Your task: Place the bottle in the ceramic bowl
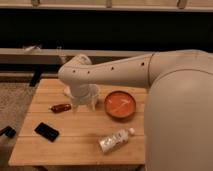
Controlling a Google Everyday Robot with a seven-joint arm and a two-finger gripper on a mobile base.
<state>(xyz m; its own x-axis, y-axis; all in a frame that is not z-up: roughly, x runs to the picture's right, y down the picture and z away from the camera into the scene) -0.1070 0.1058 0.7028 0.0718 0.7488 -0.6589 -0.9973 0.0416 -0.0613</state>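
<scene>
Closest to the camera is the robot's white arm point(120, 70), whose bulk fills the right side of the view and reaches left across the wooden bench point(75, 147). At its end the pincer point(84, 107) hangs fingers-down over the far middle of the bench, just left of the bowl point(120, 105). Its 2 fingers stand wide apart and it has hold of nothing. The bottle point(116, 140) lies on its side on the bench near the front edge. It is on the camera side of the bowl, clear of it, and well apart from the pincer. The bowl sits upright and holds nothing but its own pale streaks. By that layout I judge the task barely begun: no grasp is made, and the reach, the pick-up, the carry and the release into the bowl are all left. The bottle's long axis runs on a diagonal, from near-left to far-right. Its white cap is at the far-right end, pointing past the bowl's right side, and its base faces the near-left. A red-brown oblong point(61, 107) lies left of the pincer, and a black slab point(47, 131) rests nearer the front-left corner. Neither sits between the pincer and the bottle.
</scene>
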